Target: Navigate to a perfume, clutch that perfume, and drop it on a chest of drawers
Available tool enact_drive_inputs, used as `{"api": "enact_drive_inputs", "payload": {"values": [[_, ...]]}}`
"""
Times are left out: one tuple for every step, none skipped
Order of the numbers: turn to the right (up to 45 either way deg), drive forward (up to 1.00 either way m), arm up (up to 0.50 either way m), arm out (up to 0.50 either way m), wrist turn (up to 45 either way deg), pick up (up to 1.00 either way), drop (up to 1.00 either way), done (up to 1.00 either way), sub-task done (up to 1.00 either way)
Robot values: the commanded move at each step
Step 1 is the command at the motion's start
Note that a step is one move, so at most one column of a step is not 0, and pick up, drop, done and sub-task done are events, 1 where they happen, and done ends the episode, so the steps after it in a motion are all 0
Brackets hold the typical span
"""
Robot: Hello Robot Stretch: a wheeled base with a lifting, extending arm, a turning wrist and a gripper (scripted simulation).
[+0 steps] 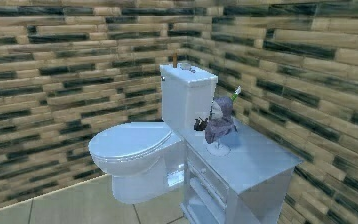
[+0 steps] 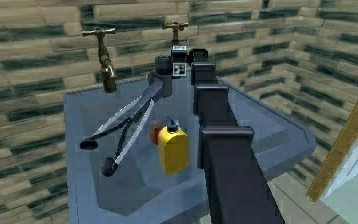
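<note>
A small yellow-orange bottle with a dark cap stands in the basin of a grey-blue sink in the arm side view. The dark arm bar rises from the bottom edge just right of this bottle. My gripper reaches down and left into the basin, its thin fingers passing close to the bottle's left. It holds nothing. In the forward view, a tiny brown bottle stands on the toilet tank.
Two bronze taps stand at the sink's back against a brick wall. In the forward view, a white toilet sits left of a low grey cabinet. On the cabinet is a grey-purple object with dark parts.
</note>
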Motion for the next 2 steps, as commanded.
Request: {"api": "enact_drive_inputs", "payload": {"values": [[0.0,0.00,0.00,0.00,45.0,0.00,0.00,0.00,0.00],[0.0,0.00,0.00,0.00,45.0,0.00,0.00,0.00,0.00]]}}
